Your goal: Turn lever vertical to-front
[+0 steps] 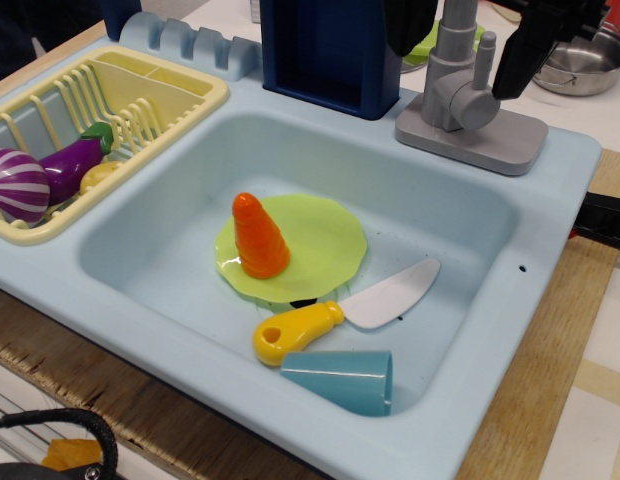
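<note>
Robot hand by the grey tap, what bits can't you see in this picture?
- Gripper: top cut off by the picture edge; open or shut is unclear.
- Faucet column: upper end cut off.
- Lever: in full view between the gripper's fingers; contact unclear.

My end effector (pixel 535 45) hangs at the back right, with a finger on either side of the lever (pixel 483 58), which stands upright on the faucet (pixel 460 100). The faucet sits on the rim behind the sink (pixel 470 215). Down in front of me and to my left, in the sink, a carrot (pixel 258 237) stands on a plate (pixel 315 240). Nearer the front lie a knife (pixel 340 315) and a cup (pixel 342 379). Far to my left a rack (pixel 140 100) holds an eggplant (pixel 75 160). Right of me sits a pot (pixel 580 65).
</note>
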Controlling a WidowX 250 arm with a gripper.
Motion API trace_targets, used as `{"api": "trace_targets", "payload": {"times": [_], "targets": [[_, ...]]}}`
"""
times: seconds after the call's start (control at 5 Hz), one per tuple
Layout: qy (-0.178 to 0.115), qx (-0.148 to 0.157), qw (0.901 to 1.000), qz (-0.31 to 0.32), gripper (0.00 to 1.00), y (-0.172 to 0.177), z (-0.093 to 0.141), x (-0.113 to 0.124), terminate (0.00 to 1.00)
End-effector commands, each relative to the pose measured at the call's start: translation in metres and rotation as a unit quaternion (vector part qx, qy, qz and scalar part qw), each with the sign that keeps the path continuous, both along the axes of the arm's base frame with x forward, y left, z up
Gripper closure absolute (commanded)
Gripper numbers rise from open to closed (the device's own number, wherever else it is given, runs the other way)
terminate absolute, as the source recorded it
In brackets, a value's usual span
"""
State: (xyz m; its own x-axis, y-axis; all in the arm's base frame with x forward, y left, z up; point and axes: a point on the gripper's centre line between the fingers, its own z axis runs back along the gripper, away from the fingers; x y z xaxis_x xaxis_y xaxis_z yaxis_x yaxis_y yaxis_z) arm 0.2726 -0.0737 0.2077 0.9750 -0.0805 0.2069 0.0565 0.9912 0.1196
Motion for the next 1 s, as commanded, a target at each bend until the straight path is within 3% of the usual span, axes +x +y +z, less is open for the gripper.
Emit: {"api": "trace_targets", "payload": {"times": [0.0,0.2,0.6,0.8], "targets": [[0.0,0.0,1.0,0.0,0.0,0.0,0.0,0.0,0.0],[-0.051,0.014,0.9977,-0.043,0.0,-0.005,0.004,0.014,0.0],[-0.098,0.033,0.9916,-0.077,0.0,-0.011,0.006,0.03,0.0],[-0.105,0.038,0.9909,-0.075,0.0,-0.011,0.006,0.038,0.0]]}}
